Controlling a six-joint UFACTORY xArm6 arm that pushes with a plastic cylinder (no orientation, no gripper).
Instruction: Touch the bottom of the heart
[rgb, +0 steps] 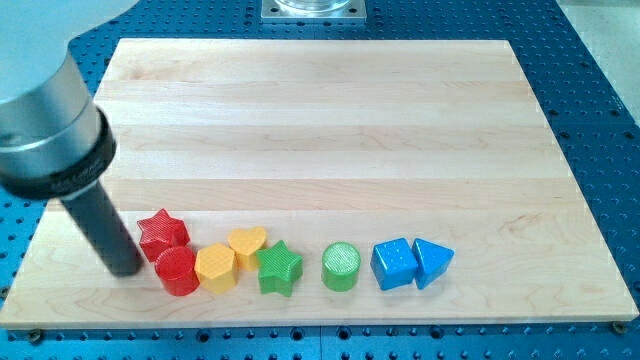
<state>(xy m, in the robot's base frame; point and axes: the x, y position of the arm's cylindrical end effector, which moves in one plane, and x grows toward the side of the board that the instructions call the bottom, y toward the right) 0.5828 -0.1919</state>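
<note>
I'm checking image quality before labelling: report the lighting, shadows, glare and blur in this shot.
Camera view: even, soft overhead light; the wooden board shows no harsh glare. Blocks such as the yellow heart and green cylinder are sharp, casting only faint shadows. The arm's grey upper housing at the view's left is large and slightly soft; my tip sits left of the red cylinder.

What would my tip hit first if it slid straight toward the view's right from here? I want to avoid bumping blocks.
Probably the red cylinder block, just right of my tip; the red star block sits slightly above that line. Depth is uncertain.
</note>
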